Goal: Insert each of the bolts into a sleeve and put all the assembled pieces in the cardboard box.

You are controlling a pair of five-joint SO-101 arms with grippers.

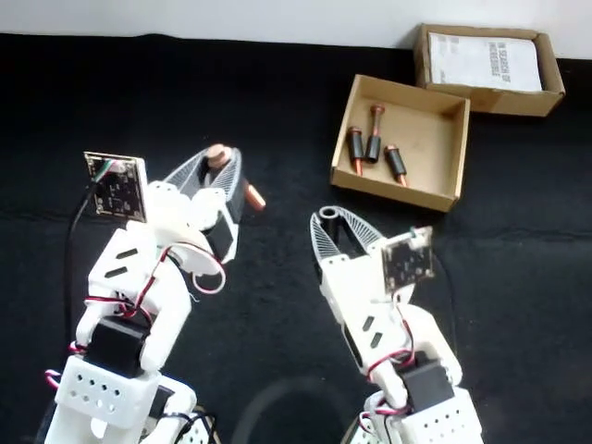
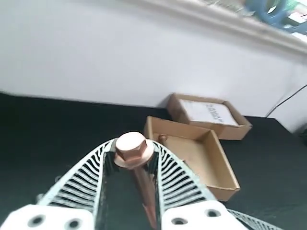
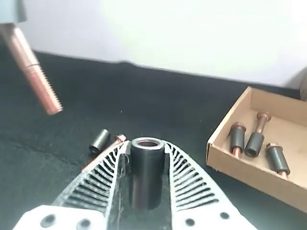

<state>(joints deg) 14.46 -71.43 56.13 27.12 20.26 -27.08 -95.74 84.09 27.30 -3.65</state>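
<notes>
The white arms (image 1: 129,296) carry ribbed fingers (image 2: 175,179), black servos (image 1: 120,344), red-and-white cables (image 1: 205,274) and wrist circuit boards (image 1: 116,185).

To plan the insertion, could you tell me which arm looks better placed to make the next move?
Probably the left. The left gripper holds the bolt with its threaded end sticking out free, while the right gripper clamps the sleeve with its open mouth exposed, a steady target.
</notes>
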